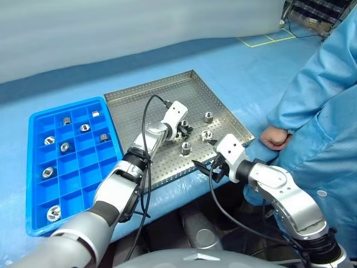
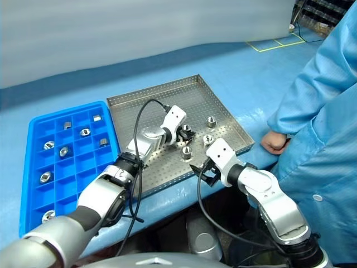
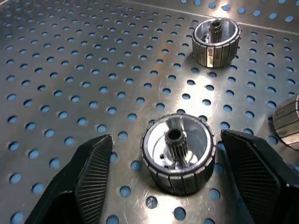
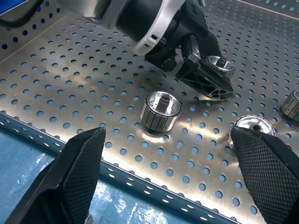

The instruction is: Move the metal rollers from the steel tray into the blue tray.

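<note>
Left gripper point(image 3: 159, 182) spread wide, fingers either side of one upright metal roller point(image 3: 178, 154) on the steel tray point(image 1: 139, 97), hollow end up, not yet pinched. Right gripper point(image 1: 205, 167) agape at the tray's near rim, farther off. Blue tray point(image 1: 33, 167) beside the steel tray.

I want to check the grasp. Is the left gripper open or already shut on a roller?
Open. The left gripper has one metal roller between its fingers, with gaps on both sides.
</note>
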Motion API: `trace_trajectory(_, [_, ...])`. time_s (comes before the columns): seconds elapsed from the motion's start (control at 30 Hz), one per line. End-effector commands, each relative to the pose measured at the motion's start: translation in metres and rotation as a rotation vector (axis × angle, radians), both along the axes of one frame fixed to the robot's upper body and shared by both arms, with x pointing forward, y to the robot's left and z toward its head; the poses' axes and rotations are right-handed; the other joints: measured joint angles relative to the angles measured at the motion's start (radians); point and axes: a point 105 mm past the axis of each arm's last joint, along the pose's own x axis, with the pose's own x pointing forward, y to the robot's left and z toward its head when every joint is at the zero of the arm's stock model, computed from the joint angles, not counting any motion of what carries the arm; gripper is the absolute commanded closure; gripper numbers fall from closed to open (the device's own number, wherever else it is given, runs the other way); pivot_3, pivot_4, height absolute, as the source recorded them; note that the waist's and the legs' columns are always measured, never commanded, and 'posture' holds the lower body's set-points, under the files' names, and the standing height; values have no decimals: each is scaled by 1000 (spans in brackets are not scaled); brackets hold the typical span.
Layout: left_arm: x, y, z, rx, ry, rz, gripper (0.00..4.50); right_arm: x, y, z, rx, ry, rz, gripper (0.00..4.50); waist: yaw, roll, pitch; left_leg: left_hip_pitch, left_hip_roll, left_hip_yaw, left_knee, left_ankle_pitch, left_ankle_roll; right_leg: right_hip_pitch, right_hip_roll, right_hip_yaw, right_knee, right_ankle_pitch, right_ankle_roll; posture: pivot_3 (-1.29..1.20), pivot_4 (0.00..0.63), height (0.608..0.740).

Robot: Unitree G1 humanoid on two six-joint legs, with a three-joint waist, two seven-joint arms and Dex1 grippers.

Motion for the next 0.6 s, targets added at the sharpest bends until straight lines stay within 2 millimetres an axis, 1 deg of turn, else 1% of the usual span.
trace_trajectory(0.03, [3, -3, 4, -23, -10, 9, 1073, 0, 2, 14, 15, -65, 2, 0, -4, 0, 0, 0, 0, 0, 0, 0, 0, 0, 0, 0, 0, 0, 0, -416, 150, 740])
trace_trajectory(0.13, [2, 0, 3, -4, -14, 3, 2034, 1, 3, 15, 20, -67, 2, 0, -8, 0, 0, 0, 1, 0, 0, 0, 0, 0, 0, 0, 0, 0, 0, -409, 150, 740])
trace_trajectory(0.23, [4, 5, 6, -19, -22, 11, 2034, 3, 3, 15, 21, -69, 6, 0, -10, 0, 0, 0, 1, 0, 0, 0, 0, 0, 0, 0, 0, 0, 0, -394, 150, 740])
trace_trajectory(0.37, [8, 16, 16, -39, -64, 36, 2744, 7, 7, 15, 27, -69, 18, 0, -11, 0, 0, 0, 1, 0, 0, 0, 0, 0, 0, 0, 0, 0, 1, -375, 150, 740])
trace_trajectory(0.43, [8, 22, 32, -87, -109, 44, 2749, 8, 11, 15, 38, -67, 42, 0, -14, 0, 0, 0, 1, 0, 0, 0, 0, 0, 0, 1, 0, 0, 1, -359, 150, 740])
trace_trajectory(0.47, [5, 28, 46, -144, -133, 41, 2749, 9, 15, 16, 57, -63, 64, 0, -14, 0, 0, 0, 2, 0, -1, 0, 0, -1, 0, 1, 1, 0, 1, -353, 150, 740])
trace_trajectory(0.5, [0, 37, 58, -185, -152, 36, 2749, 9, 18, 18, 76, -59, 82, 0, -15, 1, 1, 0, 3, 0, -1, 0, 0, -1, 0, 1, 1, 0, 1, -340, 150, 740])
trace_trajectory(0.53, [-6, 43, 66, -206, -162, 32, 2749, 9, 20, 18, 89, -57, 93, 0, -14, 1, 1, 0, 4, 0, -1, 0, 0, -1, 0, 2, 1, 0, 1, -334, 150, 740])
trace_trajectory(0.57, [-13, 56, 73, -197, -183, 34, 2749, 9, 23, 19, 100, -57, 109, 0, -12, 1, 2, 0, 5, 0, -2, 0, 0, -1, 0, 2, 1, 0, 0, -321, 150, 740])
trace_trajectory(0.6, [-17, 63, 77, -181, -194, 38, 2749, 9, 24, 20, 104, -56, 118, 0, -11, 1, 2, 0, 5, 0, -2, 0, 0, -2, 0, 2, 1, 0, 0, -306, 150, 740])
